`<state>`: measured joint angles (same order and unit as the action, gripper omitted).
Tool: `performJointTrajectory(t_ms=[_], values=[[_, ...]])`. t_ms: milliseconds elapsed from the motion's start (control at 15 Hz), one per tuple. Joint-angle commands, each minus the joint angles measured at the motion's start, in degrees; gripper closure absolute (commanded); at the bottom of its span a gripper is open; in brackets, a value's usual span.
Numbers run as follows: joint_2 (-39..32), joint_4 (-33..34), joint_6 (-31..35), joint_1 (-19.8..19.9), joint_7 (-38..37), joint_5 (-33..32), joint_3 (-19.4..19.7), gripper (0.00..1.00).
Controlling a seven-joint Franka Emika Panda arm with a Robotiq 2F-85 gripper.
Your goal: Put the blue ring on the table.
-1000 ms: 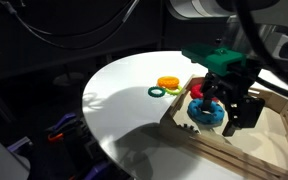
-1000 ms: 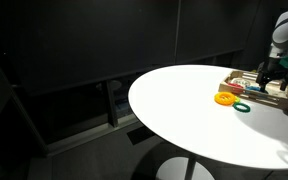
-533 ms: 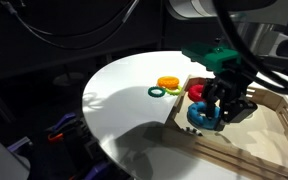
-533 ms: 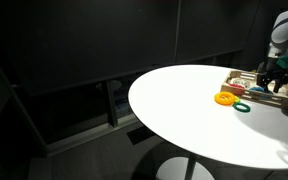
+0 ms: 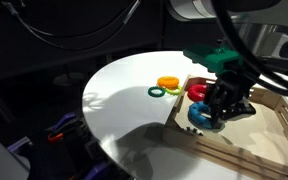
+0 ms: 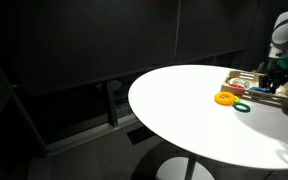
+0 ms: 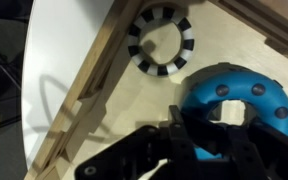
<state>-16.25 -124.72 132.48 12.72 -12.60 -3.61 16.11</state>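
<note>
The blue ring (image 5: 198, 117) (image 7: 234, 92) lies in the near corner of the wooden tray (image 5: 269, 135), resting on the tray floor. My gripper (image 5: 220, 112) (image 7: 206, 126) reaches down onto it, shut and empty, with its black fingers (image 7: 175, 118) together by the ring's near band. The white round table (image 5: 119, 95) (image 6: 184, 110) spreads out past the tray's rim. In an exterior view the gripper (image 6: 270, 78) partly hides the ring.
A red ring (image 5: 198, 91) sits in the tray behind the blue one. A black-and-white ring (image 7: 161, 40) lies further along the tray. An orange ring (image 5: 168, 82) (image 6: 225, 98) and a thin green ring (image 5: 157, 92) (image 6: 242, 106) rest on the table beside the tray.
The jaws were open above the blue ring. They have shut and hold nothing. The ring itself still lies in the tray corner.
</note>
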Motion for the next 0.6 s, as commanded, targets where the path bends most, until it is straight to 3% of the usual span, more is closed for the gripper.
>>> performJointTrajectory(t_ms=[0,67,200,533], values=[[0.9,0.8,-1.6,-0.2,-1.1,-0.5,0.2,0.95],[1.2,0.8,-1.9,-0.1,-0.8,-0.3,0.2,0.71],[2.0,0.6,-2.4,0.1,-0.2,0.0,0.1,0.66],[4.5,0.5,-3.5,0.4,0.5,0.1,0.0,0.26]])
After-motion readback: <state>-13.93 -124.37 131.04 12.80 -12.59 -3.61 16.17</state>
